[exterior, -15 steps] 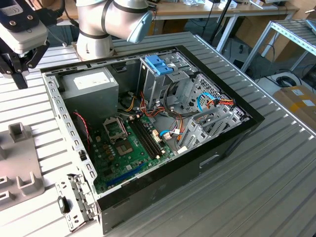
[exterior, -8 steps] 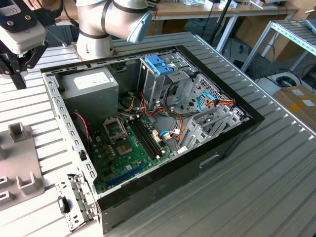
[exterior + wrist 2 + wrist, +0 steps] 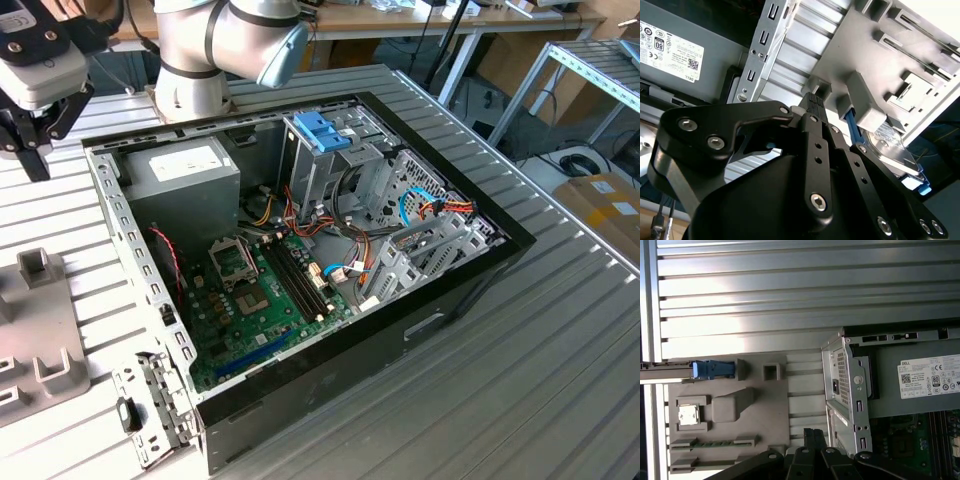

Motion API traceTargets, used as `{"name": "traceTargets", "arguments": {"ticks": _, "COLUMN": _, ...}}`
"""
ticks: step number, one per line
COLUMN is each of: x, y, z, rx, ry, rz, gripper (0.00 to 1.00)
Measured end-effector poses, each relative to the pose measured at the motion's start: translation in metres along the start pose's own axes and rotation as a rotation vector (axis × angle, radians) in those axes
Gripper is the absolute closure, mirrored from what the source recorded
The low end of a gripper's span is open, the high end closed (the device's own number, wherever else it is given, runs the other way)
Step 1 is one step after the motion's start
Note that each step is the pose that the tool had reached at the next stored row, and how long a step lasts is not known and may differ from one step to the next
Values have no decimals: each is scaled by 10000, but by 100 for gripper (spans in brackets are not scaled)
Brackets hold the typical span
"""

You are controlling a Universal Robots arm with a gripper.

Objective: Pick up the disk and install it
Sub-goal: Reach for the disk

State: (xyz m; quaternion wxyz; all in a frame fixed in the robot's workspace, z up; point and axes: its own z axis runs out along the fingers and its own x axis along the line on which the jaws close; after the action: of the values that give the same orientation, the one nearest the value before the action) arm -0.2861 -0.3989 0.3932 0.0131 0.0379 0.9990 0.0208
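Note:
The disk (image 3: 892, 150) stands on edge in a slot of a grey fixture plate (image 3: 875, 45), its light-blue carrier rail (image 3: 852, 127) running along one side. In the first wrist view the disk's blue rail end (image 3: 712, 369) sticks up from the same plate (image 3: 760, 405). My gripper (image 3: 812, 100) hangs above the plate, a short way from the disk, with its black fingers together and nothing between them. In the exterior view the gripper (image 3: 33, 160) is at the far upper left, above the ribbed table, beside the open computer case (image 3: 450, 290).
The case lies open with a grey power supply (image 3: 185, 165), a green motherboard (image 3: 260, 300) and a metal drive cage topped by a deeper-blue latch (image 3: 322, 130). The fixture plate (image 3: 45, 340) lies at the exterior view's left. A loose metal bracket (image 3: 150, 410) lies near the case's front corner.

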Motion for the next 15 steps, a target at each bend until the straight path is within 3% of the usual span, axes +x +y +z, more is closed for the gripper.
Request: {"name": "traceTargets", "arguments": {"ticks": 15, "x": 82, "y": -6, "z": -2, "rx": -1, "ry": -1, "rz": 0, "gripper": 89}}
